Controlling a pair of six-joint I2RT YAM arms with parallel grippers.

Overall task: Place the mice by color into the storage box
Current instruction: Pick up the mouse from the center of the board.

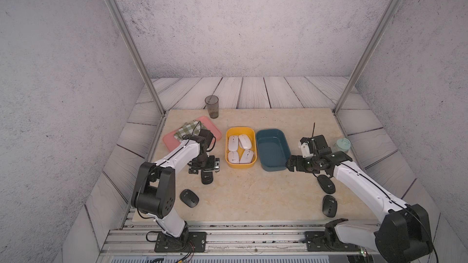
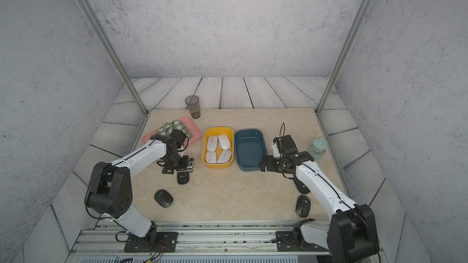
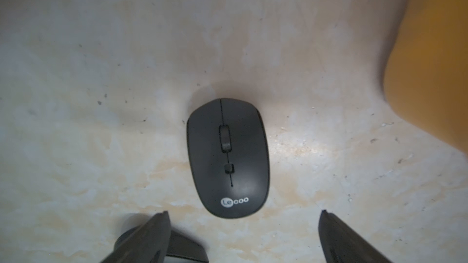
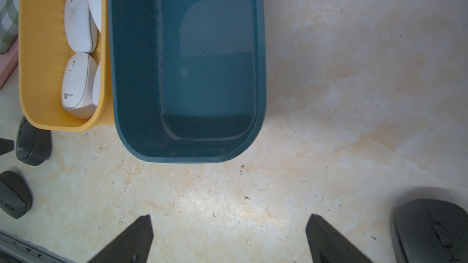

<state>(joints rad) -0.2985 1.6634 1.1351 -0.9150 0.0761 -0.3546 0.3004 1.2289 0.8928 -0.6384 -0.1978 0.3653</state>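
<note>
Tabletop (image 1: 253,198): pale marbled slab with grey walls round it.
Top views, yellow box (image 1: 240,165): four white mice (image 1: 245,141) packed two by two, long axes roughly near to far.
Top views, blue box (image 1: 274,167): just beside the yellow one; only its glossy floor shows.
Top views, black mice (image 1: 189,198): four on the slab, two per side; one pokes out from under the left gripper (image 1: 205,169), and the near-left one lies diagonal.
Left wrist, left gripper (image 3: 243,213): fingers spread wide, gripping nothing.
Left wrist, black mouse (image 3: 228,158): flat on the slab just beyond the fingertips, logo end nearest them, long axis running straight away.
Right wrist, right gripper (image 4: 228,218): fingers spread wide above the slab, short of the blue box (image 4: 134,72).
Right wrist, yellow box (image 4: 43,59): white mice (image 4: 77,16) lying lengthwise inside.
</note>
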